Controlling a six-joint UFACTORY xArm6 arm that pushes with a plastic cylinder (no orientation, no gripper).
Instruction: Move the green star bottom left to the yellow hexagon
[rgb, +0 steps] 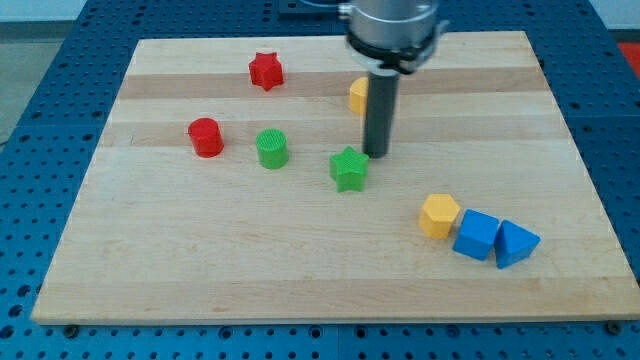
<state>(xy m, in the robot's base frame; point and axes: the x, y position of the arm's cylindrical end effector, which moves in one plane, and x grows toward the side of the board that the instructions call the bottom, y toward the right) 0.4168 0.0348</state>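
The green star (348, 169) lies near the middle of the wooden board (300, 270). My tip (376, 154) stands just to the star's upper right, very close to it or touching. The yellow hexagon (439, 216) lies toward the view's lower right, to the right of and below the star, touching a blue cube (476, 236).
A blue triangular block (515, 243) sits right of the blue cube. A green cylinder (272, 148) and a red cylinder (206, 137) lie left of the star. A red star (266, 71) lies at the top. A yellow block (358, 95) is partly hidden behind my rod.
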